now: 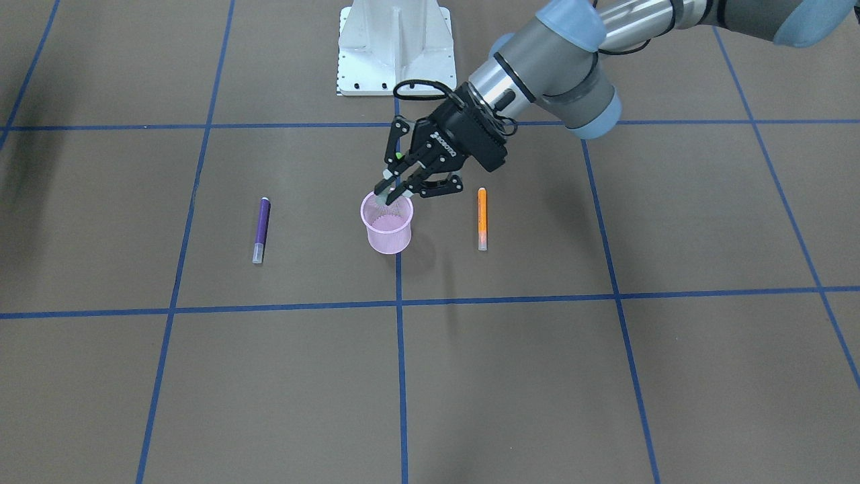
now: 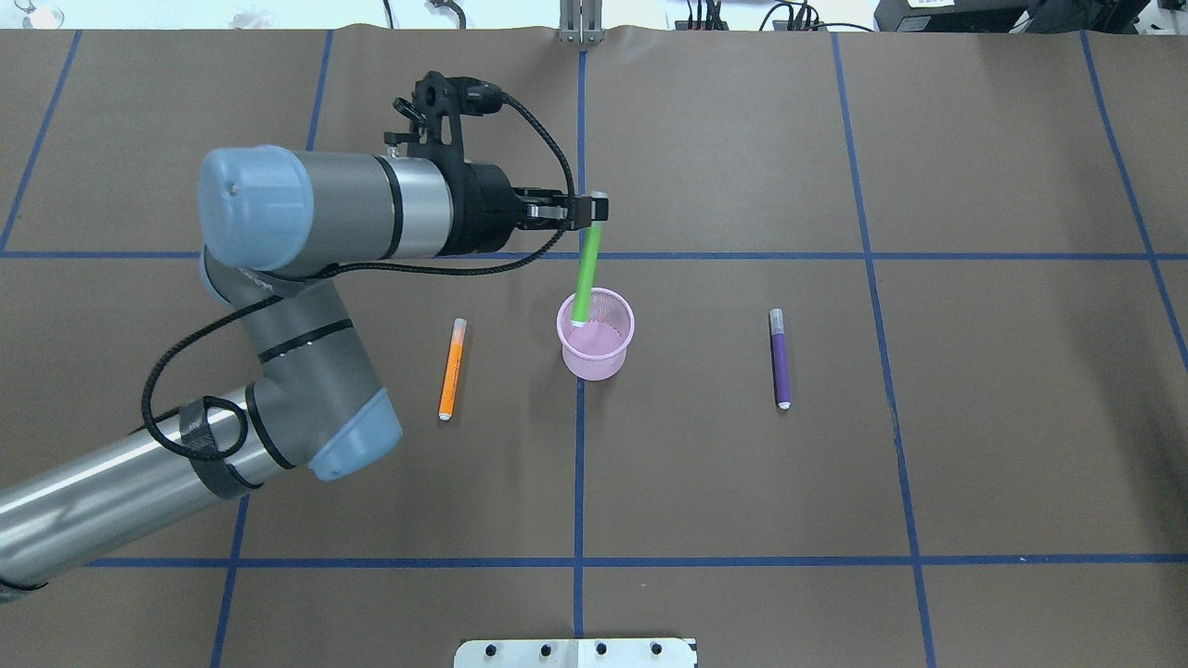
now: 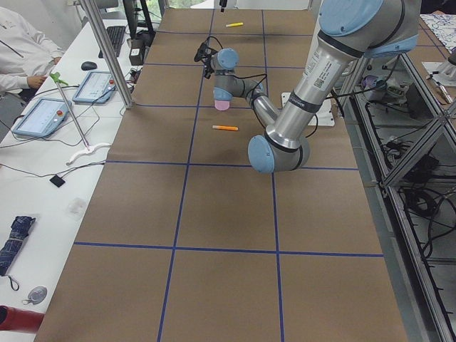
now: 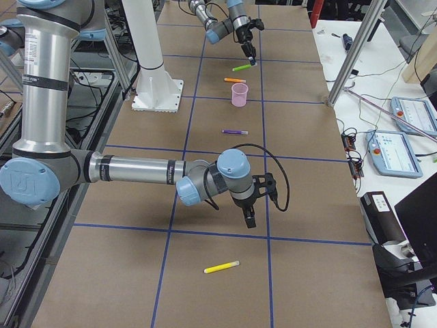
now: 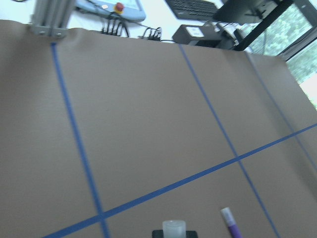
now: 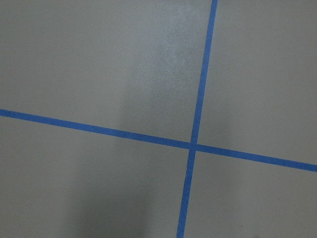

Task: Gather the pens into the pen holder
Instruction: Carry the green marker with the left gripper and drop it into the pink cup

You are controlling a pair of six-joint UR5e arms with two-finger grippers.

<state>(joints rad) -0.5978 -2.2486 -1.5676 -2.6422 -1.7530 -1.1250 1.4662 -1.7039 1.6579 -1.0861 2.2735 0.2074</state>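
The pink mesh pen holder stands upright at the table's middle. My left gripper hovers above and just beyond it, shut on the pale cap end of the light green pen. The pen hangs tilted, its lower tip well above the holder's rim. In the front-facing view the left gripper is right over the pen holder. The orange pen and the purple pen lie flat on either side. My right gripper shows only in the exterior right view, low over the table; it is open.
A yellow pen lies near the right arm's end of the table, at the far end in the exterior left view. The white robot base stands behind the holder. Blue tape lines grid the brown tabletop.
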